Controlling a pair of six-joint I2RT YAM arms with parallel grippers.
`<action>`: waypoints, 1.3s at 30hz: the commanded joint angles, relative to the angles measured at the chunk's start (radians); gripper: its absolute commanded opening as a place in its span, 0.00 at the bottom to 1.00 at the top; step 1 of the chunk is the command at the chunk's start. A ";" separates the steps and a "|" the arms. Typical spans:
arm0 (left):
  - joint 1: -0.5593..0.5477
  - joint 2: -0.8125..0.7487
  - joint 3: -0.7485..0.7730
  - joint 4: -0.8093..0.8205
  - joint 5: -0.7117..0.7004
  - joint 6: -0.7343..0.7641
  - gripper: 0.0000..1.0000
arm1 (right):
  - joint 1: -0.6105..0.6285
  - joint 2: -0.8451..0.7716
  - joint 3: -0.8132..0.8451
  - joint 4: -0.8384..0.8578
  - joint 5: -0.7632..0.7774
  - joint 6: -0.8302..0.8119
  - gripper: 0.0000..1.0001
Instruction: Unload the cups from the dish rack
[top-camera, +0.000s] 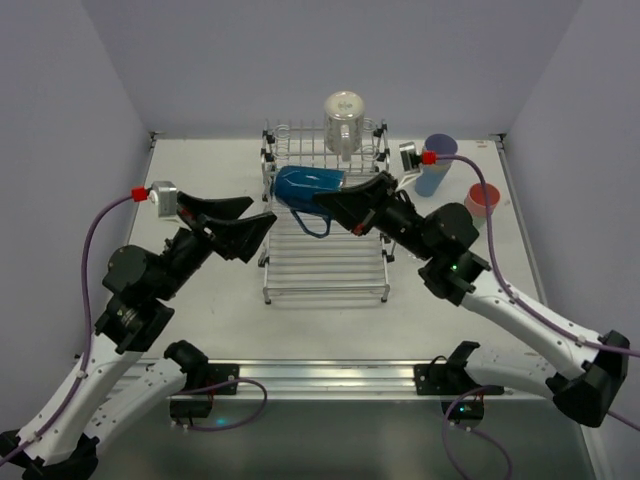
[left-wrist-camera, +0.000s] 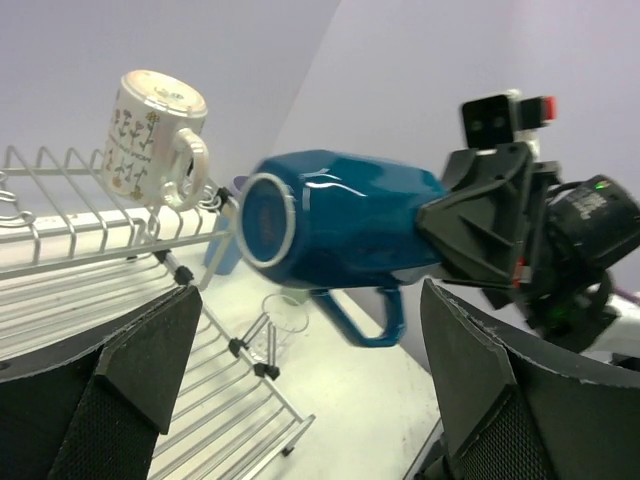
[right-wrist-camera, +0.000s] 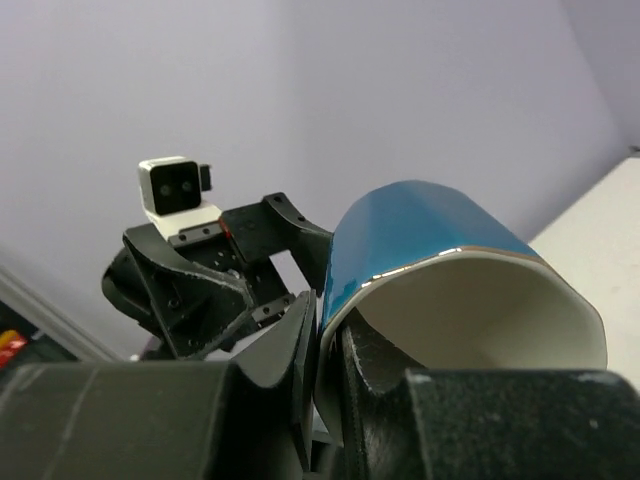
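Observation:
The chrome wire dish rack (top-camera: 325, 268) stands mid-table. My right gripper (top-camera: 345, 198) is shut on the rim of the glossy dark-blue mug (top-camera: 305, 186), one finger inside and one outside (right-wrist-camera: 330, 350). The mug lies sideways in the air above the rack with its handle hanging down (left-wrist-camera: 340, 225). My left gripper (top-camera: 258, 212) is open and empty just left of the mug, facing its base (left-wrist-camera: 310, 400). A pale mug with a flower print (top-camera: 343, 120) sits upside down on the rack's raised tier (left-wrist-camera: 150, 135).
A light blue tumbler with a lavender top (top-camera: 435, 165) and a pink tumbler (top-camera: 482, 200) stand on the table to the right of the rack. A clear tumbler (left-wrist-camera: 283, 320) stands beside the rack's right edge. Grey walls close off three sides.

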 joint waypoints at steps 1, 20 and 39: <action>0.003 -0.017 0.067 -0.151 -0.002 0.133 0.99 | 0.003 -0.183 0.057 -0.199 0.091 -0.191 0.00; 0.002 -0.125 -0.097 -0.394 -0.026 0.372 1.00 | -0.557 -0.253 0.085 -1.430 0.527 -0.388 0.00; -0.104 -0.152 -0.143 -0.418 -0.145 0.386 1.00 | -0.796 0.244 -0.009 -1.040 0.396 -0.483 0.00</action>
